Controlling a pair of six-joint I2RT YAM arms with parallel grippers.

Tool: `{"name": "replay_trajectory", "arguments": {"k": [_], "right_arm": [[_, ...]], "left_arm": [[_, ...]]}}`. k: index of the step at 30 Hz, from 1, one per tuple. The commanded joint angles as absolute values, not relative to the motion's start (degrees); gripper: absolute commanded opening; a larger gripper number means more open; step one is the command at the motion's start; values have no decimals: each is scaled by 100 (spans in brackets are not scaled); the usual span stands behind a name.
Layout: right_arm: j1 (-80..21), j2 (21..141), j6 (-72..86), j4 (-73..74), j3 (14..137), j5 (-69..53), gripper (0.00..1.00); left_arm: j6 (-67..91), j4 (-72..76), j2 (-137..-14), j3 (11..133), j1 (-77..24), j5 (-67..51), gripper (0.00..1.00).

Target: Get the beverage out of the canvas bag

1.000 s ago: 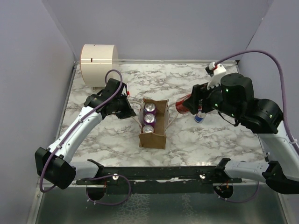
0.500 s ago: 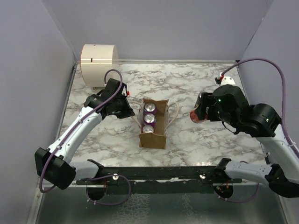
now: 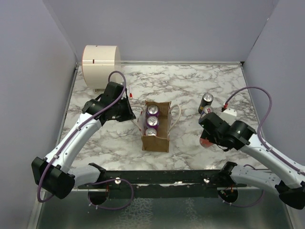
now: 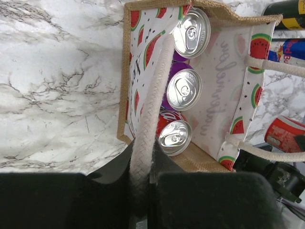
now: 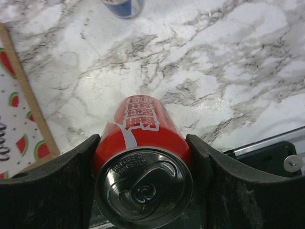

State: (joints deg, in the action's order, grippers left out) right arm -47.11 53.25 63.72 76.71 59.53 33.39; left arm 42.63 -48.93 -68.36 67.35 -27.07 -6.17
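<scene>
I see right end effector [image 5: 143, 191] clamping red can [image 5: 141, 143], apart from canvas bag [image 3: 156, 139] | left end effector [image 4: 141, 188] pinching white handle [image 4: 153, 102]

Few words we can read

On the bag [image 4: 224, 86] we see dark script running along the side panel, but it lies sideways and we cannot spell it out. The blue can [image 4: 291, 50] beside it shows red letters that we read as "Bul". The red can [image 5: 143, 129] has embossed words on its lid that seem to begin "DISPOSE OF". Its white block of print is too blurred for us.
</scene>
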Motion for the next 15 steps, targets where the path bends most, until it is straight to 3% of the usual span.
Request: {"name": "replay_trajectory", "arguments": {"k": [1,8,15], "right_arm": [[-4702,5186,7406,6787,5364,3944,2],[-4686,5364,8570,6570,4524,4487,2],[-4639,5537,8352,5910,4005,4827,2]], "left_arm": [[3748,-4738,-6761,6776,-2678,-839,0],[3703,-4632,-6728,6556,-2681,-1127,0],[3618,-4677,-6849,6785,-2681,-1296,0]]}}
